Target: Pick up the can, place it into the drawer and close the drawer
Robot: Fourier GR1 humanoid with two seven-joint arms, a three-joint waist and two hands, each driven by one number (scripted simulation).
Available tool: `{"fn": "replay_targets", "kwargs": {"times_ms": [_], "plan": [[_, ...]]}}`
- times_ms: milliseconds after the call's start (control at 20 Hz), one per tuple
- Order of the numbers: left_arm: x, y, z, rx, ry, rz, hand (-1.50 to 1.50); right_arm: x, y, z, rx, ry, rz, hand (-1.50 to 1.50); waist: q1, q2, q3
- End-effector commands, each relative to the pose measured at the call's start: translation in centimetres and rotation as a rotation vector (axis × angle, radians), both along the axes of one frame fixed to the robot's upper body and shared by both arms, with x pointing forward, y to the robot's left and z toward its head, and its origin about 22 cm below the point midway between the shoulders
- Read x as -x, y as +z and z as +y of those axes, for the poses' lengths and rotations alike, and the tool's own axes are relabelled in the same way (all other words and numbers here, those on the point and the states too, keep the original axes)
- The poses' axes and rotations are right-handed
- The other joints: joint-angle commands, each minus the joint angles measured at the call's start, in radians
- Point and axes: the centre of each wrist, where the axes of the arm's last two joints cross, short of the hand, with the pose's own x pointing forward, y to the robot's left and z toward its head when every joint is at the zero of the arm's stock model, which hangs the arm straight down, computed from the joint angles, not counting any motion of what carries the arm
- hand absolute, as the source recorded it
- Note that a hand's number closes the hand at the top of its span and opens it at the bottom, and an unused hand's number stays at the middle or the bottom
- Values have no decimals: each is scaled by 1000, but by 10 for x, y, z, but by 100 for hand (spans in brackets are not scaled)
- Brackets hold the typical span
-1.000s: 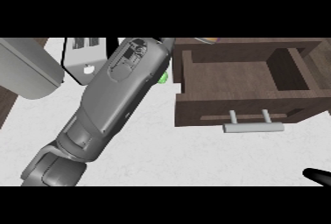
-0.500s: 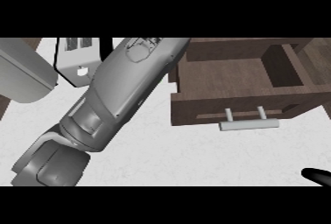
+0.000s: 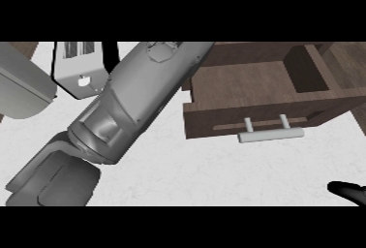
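The wooden drawer (image 3: 271, 85) stands open at the upper right, its inside bare where it shows, with a pale bar handle (image 3: 270, 134) on its front. My left forearm (image 3: 129, 106) runs from the lower left up to the top edge, crossing the drawer's left corner. Its hand lies beyond the top edge. No can shows in the head view; the forearm may hide it. Only a black tip of my right hand (image 3: 349, 191) shows at the lower right corner, low over the counter and apart from the drawer.
A white slotted piece (image 3: 80, 72) lies at the upper left, beside a grey rounded body (image 3: 22, 92) at the left edge. The white counter (image 3: 214, 174) spreads in front of the drawer.
My left forearm has swung up and right, toward the drawer's left corner. A green sliver beside the arm one second ago no longer shows. The right hand has stayed put.
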Motion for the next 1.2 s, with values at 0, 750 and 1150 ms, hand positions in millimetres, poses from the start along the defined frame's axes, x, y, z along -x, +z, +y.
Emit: {"fn": "replay_targets", "kwargs": {"times_ms": [0, 750, 1150], "plan": [[1, 8, -5, 16, 74, -3, -150, 5, 2, 1, 2, 11, -3, -150, -19, 0, 1], [-1, 4, -2, 110, 74, 11, -150, -32, 22, 21, 410, 40, -115, -150, 3, 11, -1], [-3, 2, 0, 147, 73, -22, -150, -60, 9, 36, 669, 2, -119, -150, 36, 5, -1]]}}
